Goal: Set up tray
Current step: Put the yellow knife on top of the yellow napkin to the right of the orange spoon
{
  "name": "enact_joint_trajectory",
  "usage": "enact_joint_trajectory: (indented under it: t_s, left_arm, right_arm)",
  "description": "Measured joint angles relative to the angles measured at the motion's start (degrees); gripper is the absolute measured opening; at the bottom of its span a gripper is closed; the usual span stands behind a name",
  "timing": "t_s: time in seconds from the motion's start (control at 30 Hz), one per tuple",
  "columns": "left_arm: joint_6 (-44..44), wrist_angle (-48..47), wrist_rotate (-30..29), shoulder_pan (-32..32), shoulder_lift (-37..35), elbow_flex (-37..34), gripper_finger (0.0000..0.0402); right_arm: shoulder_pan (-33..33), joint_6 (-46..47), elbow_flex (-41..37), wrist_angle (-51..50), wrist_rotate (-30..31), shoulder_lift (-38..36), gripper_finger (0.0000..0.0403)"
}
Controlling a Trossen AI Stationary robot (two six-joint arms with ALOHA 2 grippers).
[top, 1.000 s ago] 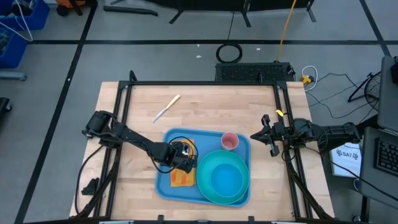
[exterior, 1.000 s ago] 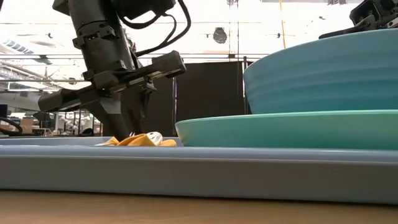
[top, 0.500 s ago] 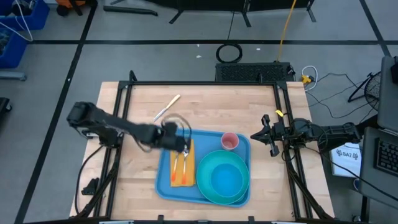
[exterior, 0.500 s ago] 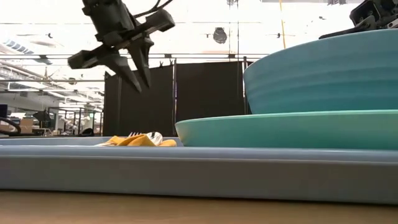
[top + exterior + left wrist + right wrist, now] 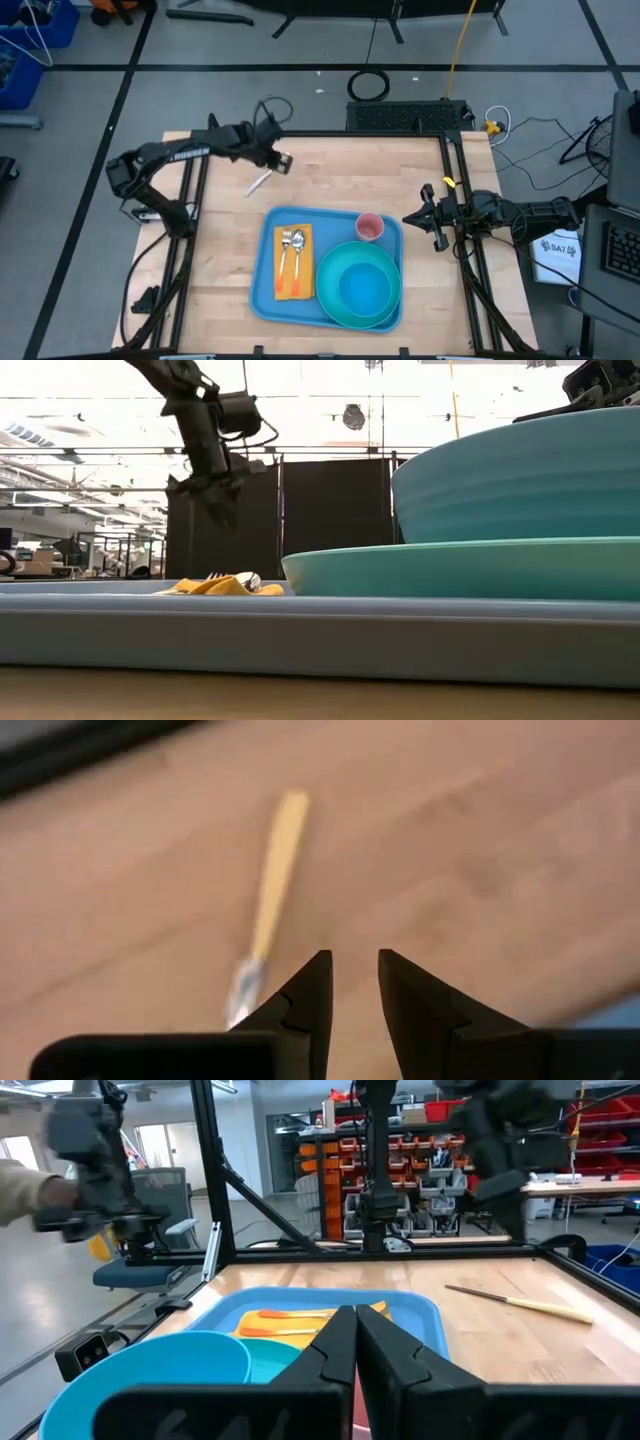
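The blue rimmed tray holds bowl, cup and cutlery.

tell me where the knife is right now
In the high view the knife lies on the bare wooden table, beyond the blue tray's far left corner, with the left tool hovering right beside it.

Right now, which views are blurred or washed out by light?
Left wrist view: the knife and table are smeared, while the left hand looks sharp. Low view: the bright room behind is washed out, and the tray rim is soft.
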Motion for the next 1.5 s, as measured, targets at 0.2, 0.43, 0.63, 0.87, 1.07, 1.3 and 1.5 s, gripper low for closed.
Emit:
enact_joint_trajectory:
  t_s: [0.2, 0.43, 0.63, 0.87, 1.07, 1.3, 1.5]
  left_arm:
    - [6.2, 1.4, 6.6, 7.6, 4.6, 0.0, 0.0088]
    - [14.6, 3.2, 7.8, 8.6, 11.2, 0.0, 0.0088]
    - [15.5, 7.2, 7.6, 10.5, 14.0, 0.0, 0.0088]
    - [15.7, 9.5, 8.8, 11.5, 16.9, 0.0, 0.0088]
    - [17.1, 10.0, 8.4, 11.5, 19.1, 0.2, 0.0088]
    - [18.2, 9.7, 8.5, 11.5, 19.4, 0.2, 0.0088]
    - [20.6, 6.7, 10.1, 11.2, 19.4, 0.2, 0.0088]
  right_arm:
    - [0.0, -1.4, 0.0, 0.3, 0.1, 0.0, 0.0004]
    - [0.0, -2.9, 0.0, 0.1, 0.6, 0.0, 0.0004]
    - [0.0, -4.1, 0.0, -0.1, 1.8, 0.0, 0.0004]
    - [0.0, -4.1, 0.0, -0.1, 1.9, 0.0, 0.0004]
    - [0.0, -4.3, 0.0, -0.5, 2.0, 0.0, 0.0004]
    - [0.0, -4.7, 0.0, -1.3, 3.1, 0.0, 0.0004]
    - [0.0, -4.7, 0.0, -1.5, 3.1, 0.0, 0.0004]
